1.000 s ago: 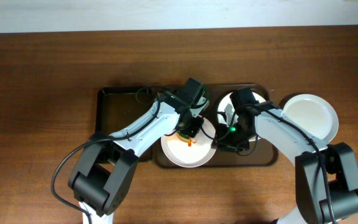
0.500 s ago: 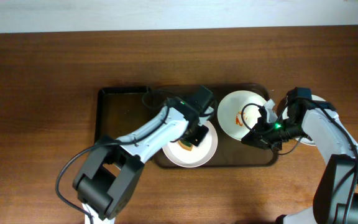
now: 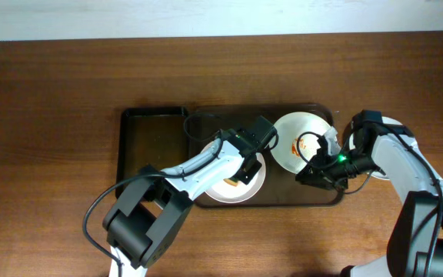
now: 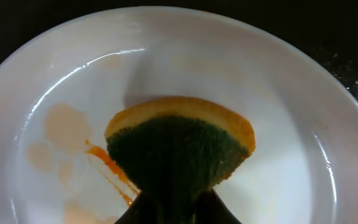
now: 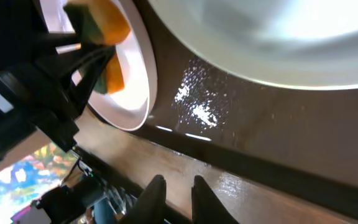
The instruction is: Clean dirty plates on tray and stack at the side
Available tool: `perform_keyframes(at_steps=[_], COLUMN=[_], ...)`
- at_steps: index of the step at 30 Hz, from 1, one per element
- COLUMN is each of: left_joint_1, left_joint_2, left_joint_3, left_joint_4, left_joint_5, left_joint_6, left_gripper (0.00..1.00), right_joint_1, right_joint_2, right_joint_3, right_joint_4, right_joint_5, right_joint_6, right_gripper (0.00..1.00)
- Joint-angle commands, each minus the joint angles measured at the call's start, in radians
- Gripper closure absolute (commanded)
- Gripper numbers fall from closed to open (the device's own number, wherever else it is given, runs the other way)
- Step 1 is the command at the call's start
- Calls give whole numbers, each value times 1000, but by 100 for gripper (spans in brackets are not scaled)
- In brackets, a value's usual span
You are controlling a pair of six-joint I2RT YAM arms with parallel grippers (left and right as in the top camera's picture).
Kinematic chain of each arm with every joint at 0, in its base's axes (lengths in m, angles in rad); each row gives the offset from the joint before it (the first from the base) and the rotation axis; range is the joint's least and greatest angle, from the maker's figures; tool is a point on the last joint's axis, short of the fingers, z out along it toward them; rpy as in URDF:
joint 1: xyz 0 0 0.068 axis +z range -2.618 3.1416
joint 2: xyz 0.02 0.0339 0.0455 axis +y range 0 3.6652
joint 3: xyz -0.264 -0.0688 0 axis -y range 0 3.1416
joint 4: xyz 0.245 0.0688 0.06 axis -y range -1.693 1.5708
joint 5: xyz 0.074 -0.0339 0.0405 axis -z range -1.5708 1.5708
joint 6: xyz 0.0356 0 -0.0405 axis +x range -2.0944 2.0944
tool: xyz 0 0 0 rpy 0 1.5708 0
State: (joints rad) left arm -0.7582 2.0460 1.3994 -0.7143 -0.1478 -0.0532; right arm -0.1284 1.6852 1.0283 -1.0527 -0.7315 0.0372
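A white plate (image 3: 223, 187) smeared with orange sauce lies at the front of the dark tray (image 3: 206, 119). My left gripper (image 3: 244, 172) is shut on a green and orange sponge (image 4: 179, 146) and presses it on this plate (image 4: 303, 124), beside the orange streaks. A second dirty plate (image 3: 294, 135) with orange marks lies on the tray's right part. My right gripper (image 3: 314, 174) hangs over the tray's front right edge, fingers (image 5: 174, 190) close together and empty. The right wrist view shows both plates, the second one (image 5: 272, 37) above and the first (image 5: 132, 81) with the sponge (image 5: 98, 25).
A clean white plate (image 3: 376, 174) lies on the table right of the tray, mostly hidden under my right arm. A black tray section (image 3: 152, 146) lies at the left. Brown wooden table (image 3: 52, 154) surrounds everything.
My right gripper has pulled away from the front plate to the tray's right side. My left gripper has moved the sponge slightly toward the front of the plate.
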Motion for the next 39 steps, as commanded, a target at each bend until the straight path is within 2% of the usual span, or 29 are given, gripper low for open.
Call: perform_keyframes(at_steps=[1,3,6,7,9,11,12,14,15,16,18,20,21,22,24,26,28,29,30,31,33,36,38,39], left_joint_1=[-1,-1,0,0,0,0,0,0,0,0,2,37,61,80,149,204,249,254,254,254,256,256,256,256], left_joint_2=[19,19,19,19,18,18,18,18,18,18,18,14,14,14,13,13,13,13,14,14,14,15,17,19], left_joint_3=[-11,-11,-11,-11,-10,-10,-10,-10,-10,-5,73,241,292,322,366,366,366,366,366,366,366,365,365,365], left_joint_4=[0,-1,-1,-1,-1,-1,0,0,4,4,-49,-189,-221,-242,-298,-324,-327,-327,-327,-327,-327,-323,-319,-319], left_joint_5=[-33,-33,-34,-43,-164,-172,-223,-327,-350,-358,-353,-268,-238,-232,-225,-90,64,77,77,76,73,69,69,70], left_joint_6=[-6,-6,-6,-6,-6,-6,-6,-6,-6,-6,-6,-6,-6,-6,-6,-6,-6,-6,-6,-6,-6,-5,-5,-5], left_gripper=[87,87,83,80,79,73,71,68,67,67,67,62,62,61,60,59,58,58,57,57,56,55,55,55], right_joint_1=[95,214,286,285,285,285,285,285,285,285,285,285,285,286,317,399,505,548,624,641,665,606,568,568], right_joint_2=[-14,-14,-14,-14,-14,-14,-14,-14,-14,-14,-15,-31,-40,-46,-48,-48,-44,-41,-35,-33,-12,10,10,10], right_joint_3=[-24,-48,-48,-48,-48,-48,-48,-48,-48,-48,-34,-27,-28,-28,-30,-30,-31,-31,-39,-43,-45,-45,-45,-54], right_joint_4=[8,93,182,191,190,192,198,197,198,197,180,178,178,177,182,235,283,289,341,364,400,395,388,388], right_joint_5=[34,192,302,303,294,295,296,295,295,294,230,179,179,179,239,341,512,580,660,673,706,709,619,619], right_joint_6=[-64,-80,79,101,100,100,100,100,100,100,99,99,99,99,100,167,341,421,519,538,602,634,539,541], right_gripper=[59,44,42,41,40,39,32,26,10,2,1,8,8,9,17,23,35,40,52,61,70,71,72,74])
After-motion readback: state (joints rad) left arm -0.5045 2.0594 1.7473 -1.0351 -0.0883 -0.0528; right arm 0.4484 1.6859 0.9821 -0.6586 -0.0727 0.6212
